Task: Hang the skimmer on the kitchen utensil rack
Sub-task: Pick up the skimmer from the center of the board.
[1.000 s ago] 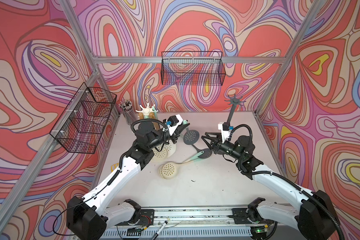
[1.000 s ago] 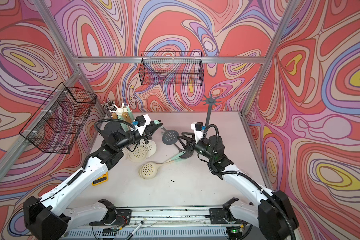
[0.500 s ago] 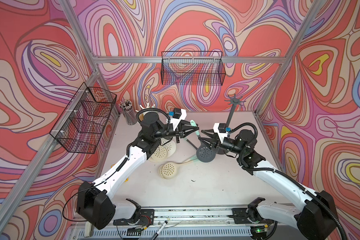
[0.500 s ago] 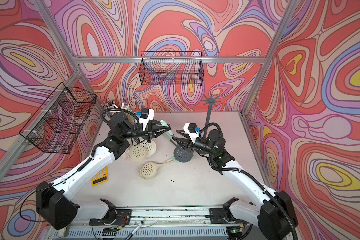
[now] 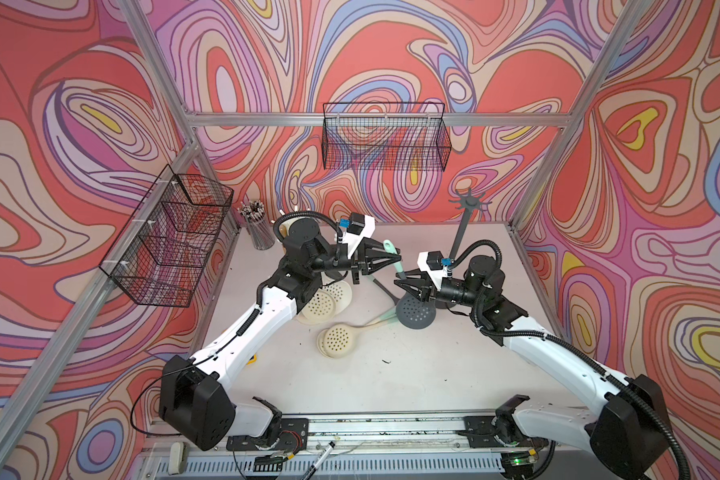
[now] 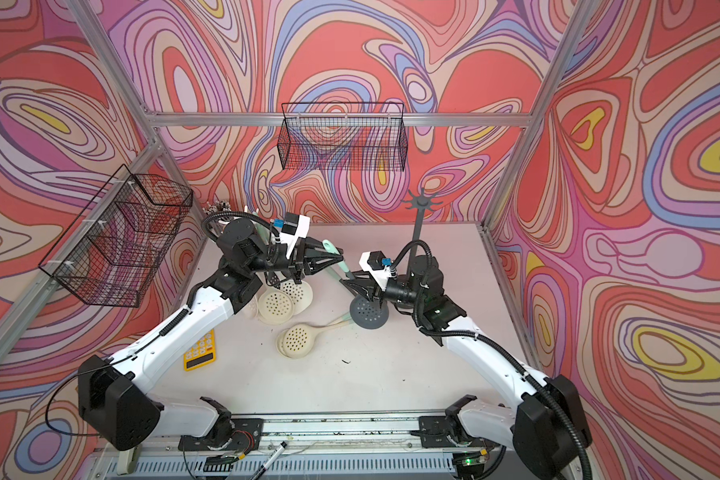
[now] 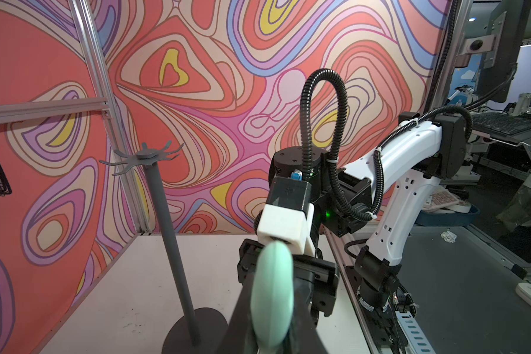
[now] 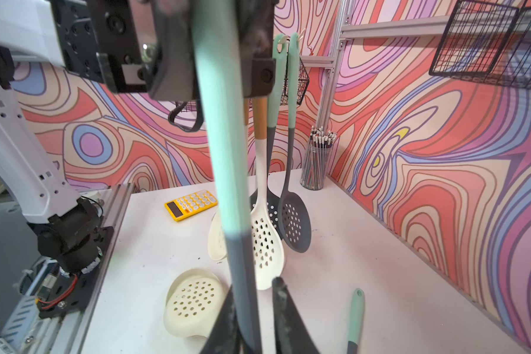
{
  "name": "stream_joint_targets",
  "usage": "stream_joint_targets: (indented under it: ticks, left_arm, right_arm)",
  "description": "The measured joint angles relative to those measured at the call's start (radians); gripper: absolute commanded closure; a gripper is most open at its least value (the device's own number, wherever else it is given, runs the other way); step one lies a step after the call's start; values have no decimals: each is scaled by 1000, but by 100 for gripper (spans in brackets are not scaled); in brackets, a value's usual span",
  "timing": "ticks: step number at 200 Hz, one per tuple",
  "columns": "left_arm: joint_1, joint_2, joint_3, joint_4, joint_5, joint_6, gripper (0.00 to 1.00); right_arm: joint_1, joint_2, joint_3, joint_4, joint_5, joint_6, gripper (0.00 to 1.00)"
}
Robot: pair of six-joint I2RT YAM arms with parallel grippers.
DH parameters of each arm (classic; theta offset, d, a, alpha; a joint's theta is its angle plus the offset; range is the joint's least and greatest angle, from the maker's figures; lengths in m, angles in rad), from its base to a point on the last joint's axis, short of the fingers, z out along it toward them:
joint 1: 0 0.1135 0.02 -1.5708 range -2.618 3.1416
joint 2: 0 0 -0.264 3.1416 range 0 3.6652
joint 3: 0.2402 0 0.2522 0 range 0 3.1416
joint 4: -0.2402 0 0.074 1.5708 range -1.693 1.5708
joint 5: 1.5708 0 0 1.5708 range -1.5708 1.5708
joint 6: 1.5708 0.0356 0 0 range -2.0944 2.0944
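Dark grey perforated skimmer with a mint-green handle (image 5: 415, 312) hangs upright in mid-air over the middle of the pale counter (image 5: 391, 395), held between two robot arms. The left pincer (image 5: 395, 260) is clamped on the mint top end of the handle. The right pincer (image 5: 402, 286) stands narrow around the grey neck just above the round bowl and appears to grip it.

Judging by this, the pick-up is done and a hand-over between arms is under way; the hanging itself is not. The dark grey utensil rack (image 5: 469, 203), a thin pole on a round foot with a crown of hooks, stands at the back right, behind the right arm, with every hook bare. What seems left is for the left pincer to let go, then the carry to the rack and hooking on the handle end.

The left wrist view shows the rack from foot to crown, plus the rounded handle tip (image 7: 272, 294) between its fingers, but not the bowl. The right wrist view shows the handle running down between its own fingers (image 8: 285, 318). Beyond that, a white slotted spoon with an orange band (image 8: 265, 245) and a second grey skimmer (image 8: 293, 223) hang by their handles; their support is mostly hidden. Both top views largely hide these behind the left arm. A top view adds a cream skimmer lying flat (image 6: 296, 338) and a yellow calculator (image 6: 200, 355).
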Motion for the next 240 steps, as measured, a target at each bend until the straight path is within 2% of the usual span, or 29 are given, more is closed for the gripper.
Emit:
stream_joint_targets:
  ticks: [15, 29, 34, 44, 65, 78, 91, 107, 156, 198, 240]
  left_arm:
    - [5, 3, 8, -5, 2, -8, 100]
    - [5, 3, 8, -6, 5, -10, 97]
    - [5, 4, 8, -8, 5, -9, 90]
    - [5, 4, 8, -16, 3, -7, 65]
    - [4, 2, 8, -44, -24, 8, 24]
    - [5, -4, 5, -68, -59, 18, 12]
    - [5, -26, -10, -96, -117, 23, 5]
    - [5, -71, -36, -155, -203, 27, 0]
    - [6, -232, -103, -351, -439, 17, 0]
    - [6, -349, -189, -484, -594, 27, 0]
    - [6, -387, -280, -558, -655, 59, 0]
  right_arm:
    - [6, 0, -1, 4, -11, -11, 100]
    - [6, 0, -2, 6, -12, -12, 100]
    - [6, 0, -3, 7, -12, -12, 100]
    - [6, -3, -8, 10, -11, -10, 100]
    - [3, -28, -48, 37, 25, 19, 100]
    - [2, -60, -93, 62, 63, 37, 100]
    - [2, -101, -148, 89, 112, 52, 98]
    - [2, -151, -214, 121, 184, 68, 99]
    - [2, -196, -320, 222, 485, 147, 97]
    - [2, -109, -343, 333, 651, 229, 97]
    - [2, 13, -319, 396, 757, 291, 97]
